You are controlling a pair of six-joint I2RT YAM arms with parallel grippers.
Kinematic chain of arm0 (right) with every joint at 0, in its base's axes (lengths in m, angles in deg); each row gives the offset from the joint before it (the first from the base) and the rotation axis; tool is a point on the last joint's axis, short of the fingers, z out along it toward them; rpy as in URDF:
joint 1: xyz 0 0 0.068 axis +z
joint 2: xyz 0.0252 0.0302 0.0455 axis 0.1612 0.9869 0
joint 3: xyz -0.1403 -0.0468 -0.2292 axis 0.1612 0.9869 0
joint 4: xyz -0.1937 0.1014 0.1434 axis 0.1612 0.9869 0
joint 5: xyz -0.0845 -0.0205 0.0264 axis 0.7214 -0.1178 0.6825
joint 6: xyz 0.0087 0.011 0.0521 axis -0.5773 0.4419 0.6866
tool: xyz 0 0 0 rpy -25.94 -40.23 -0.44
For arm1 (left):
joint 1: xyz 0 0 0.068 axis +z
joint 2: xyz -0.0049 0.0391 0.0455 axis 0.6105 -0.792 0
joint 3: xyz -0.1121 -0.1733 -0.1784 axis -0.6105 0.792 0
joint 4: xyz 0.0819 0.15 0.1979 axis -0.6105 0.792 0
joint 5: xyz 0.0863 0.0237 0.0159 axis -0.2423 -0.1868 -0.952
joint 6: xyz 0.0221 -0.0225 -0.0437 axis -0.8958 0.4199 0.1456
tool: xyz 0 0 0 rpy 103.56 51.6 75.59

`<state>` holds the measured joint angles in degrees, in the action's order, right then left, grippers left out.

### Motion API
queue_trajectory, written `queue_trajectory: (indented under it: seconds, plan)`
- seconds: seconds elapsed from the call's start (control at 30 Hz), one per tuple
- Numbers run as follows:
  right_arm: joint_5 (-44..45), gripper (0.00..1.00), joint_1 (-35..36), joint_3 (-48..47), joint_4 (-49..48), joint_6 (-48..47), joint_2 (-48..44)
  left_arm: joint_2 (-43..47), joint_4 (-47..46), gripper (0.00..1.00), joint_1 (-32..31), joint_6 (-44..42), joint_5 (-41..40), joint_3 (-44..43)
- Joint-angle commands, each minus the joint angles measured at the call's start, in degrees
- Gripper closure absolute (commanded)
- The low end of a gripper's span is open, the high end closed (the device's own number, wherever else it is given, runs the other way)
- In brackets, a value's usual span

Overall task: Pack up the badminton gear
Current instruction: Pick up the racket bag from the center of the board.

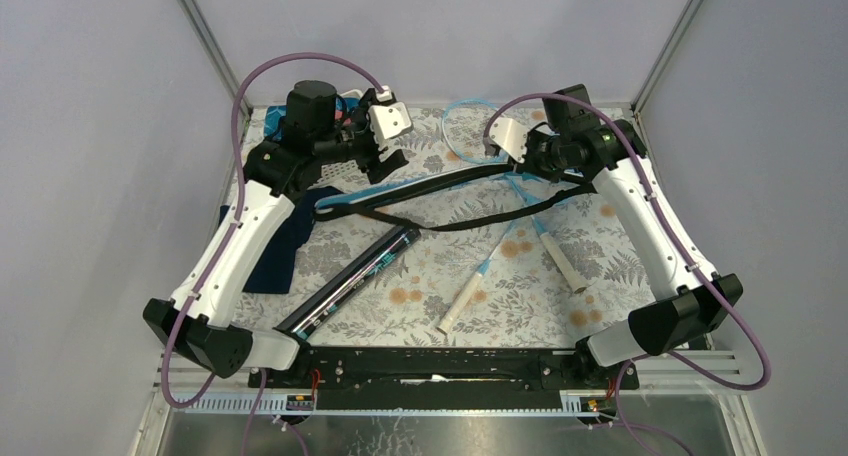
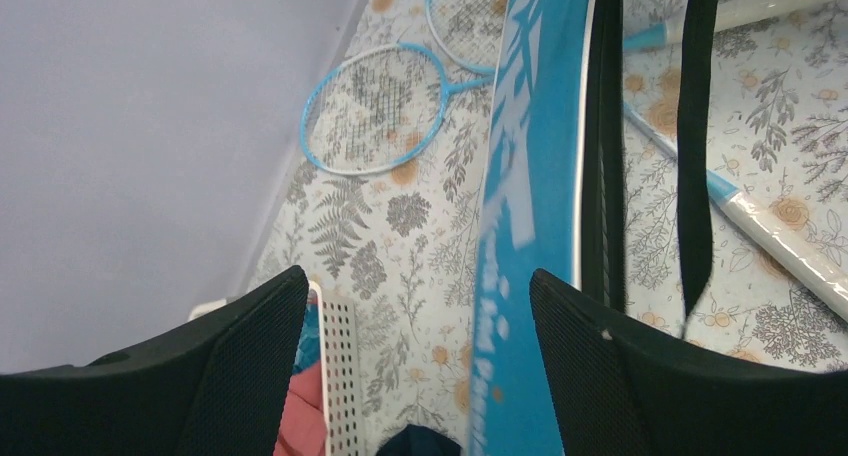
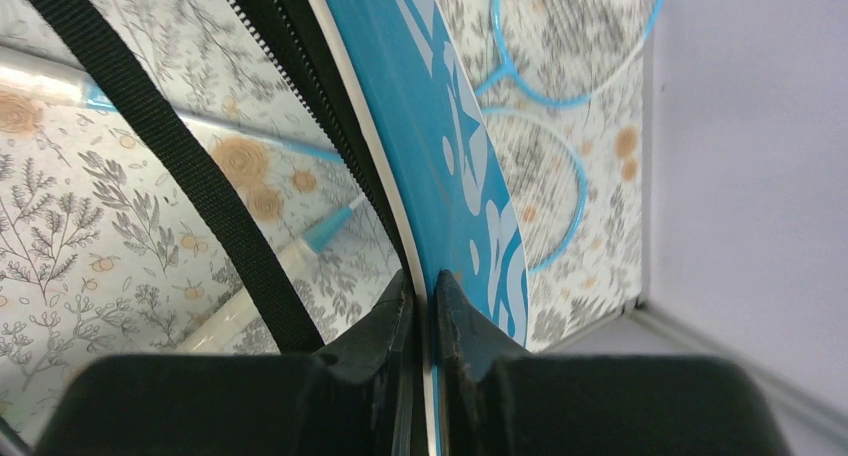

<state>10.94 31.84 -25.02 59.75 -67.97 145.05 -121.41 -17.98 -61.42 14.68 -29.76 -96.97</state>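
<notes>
Between right claw (image 3: 422, 282) tips, bag (image 3: 432, 146) edge

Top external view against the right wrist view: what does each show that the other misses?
Only top external: the black tube, the navy cloth and the open left gripper. Only right wrist: up close, the right gripper pinched shut on the edge of the blue bag, and the zipper teeth. Both: the bag, its black strap, the rackets and the floral table.
</notes>
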Motion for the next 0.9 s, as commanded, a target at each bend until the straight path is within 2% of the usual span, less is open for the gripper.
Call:
queue_trajectory:
  seconds: [0.0, 0.23, 0.4, 0.7, 0.87]
  plan:
    - [-5.63, 1.0, 3.41, -4.07, -0.66, -5.28, 1.01, -2.75, 7.51, 0.15, -0.99, -1.73, 2.25, -3.28]
    - [-10.82, 1.0, 6.6, -8.16, -2.49, -3.78, 5.73, -3.91, 10.09, 0.14, -1.69, 3.9, 10.46, -2.09]
    - [-10.8, 1.0, 8.36, -7.67, -4.18, -2.59, 7.61, -4.74, 9.93, 0.15, -2.84, 7.95, 13.11, -0.38]
    - [-10.7, 1.0, 9.12, -3.67, -7.35, -1.0, 6.65, -7.66, 7.1, 0.32, -4.5, 9.99, 6.16, 2.55]
    - [-10.82, 1.0, 9.15, -0.01, -8.64, -0.85, 5.13, -8.06, 5.42, 0.41, -4.51, 9.87, 5.56, 4.18]
